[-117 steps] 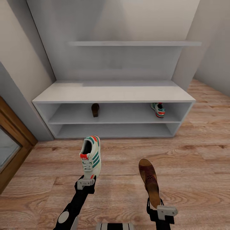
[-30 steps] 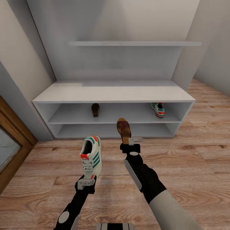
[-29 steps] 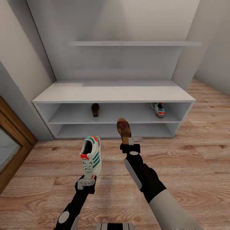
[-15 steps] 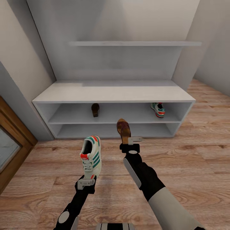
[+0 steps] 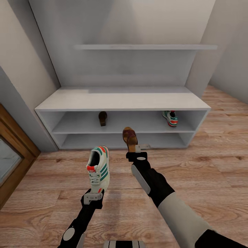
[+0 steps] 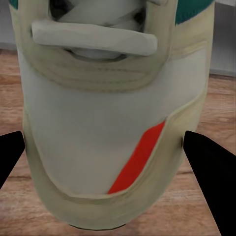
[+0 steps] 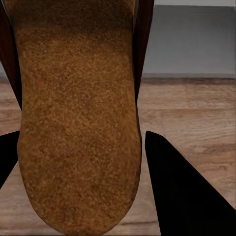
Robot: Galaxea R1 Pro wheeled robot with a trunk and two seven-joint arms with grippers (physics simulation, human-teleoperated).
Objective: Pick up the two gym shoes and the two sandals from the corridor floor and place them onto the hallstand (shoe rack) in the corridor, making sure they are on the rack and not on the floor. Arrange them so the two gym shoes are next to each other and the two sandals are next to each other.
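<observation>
1. Two shoes are in my grip. My left tool [image 5: 92, 197] pinches the toe end of a gym shoe [image 5: 98, 168], and my right tool [image 5: 137, 151] pinches the heel end of a sandal [image 5: 130, 136].
2. My left tool holds the white shoe with green stripes above the floor [image 5: 206, 165], its heel opening turned toward the shoe rack [image 5: 120, 100]. In my left wrist view the toe cap [image 6: 115, 142] sits between my two dark fingertips [image 6: 214, 164], which press against its sides.
3. My right arm reaches forward, carrying the sandal just in front of the rack's lower shelf opening, near the middle of its front edge. The sandal points toward the rack and tilts upward. In my right wrist view its tan footbed [image 7: 76, 118] lies between my fingertips [image 7: 182, 187].
4. On the rack's upper shelf, a second sandal [image 5: 102, 118] stands left of centre, well back from the front edge.
5. On the same shelf, a second gym shoe [image 5: 170, 118] lies near the right end, well apart from that sandal.
6. Above the rack, a thin wall shelf [image 5: 144, 47] runs across the grey wall.
7. A wooden door frame [image 5: 15, 151] stands at the left edge of the floor.
</observation>
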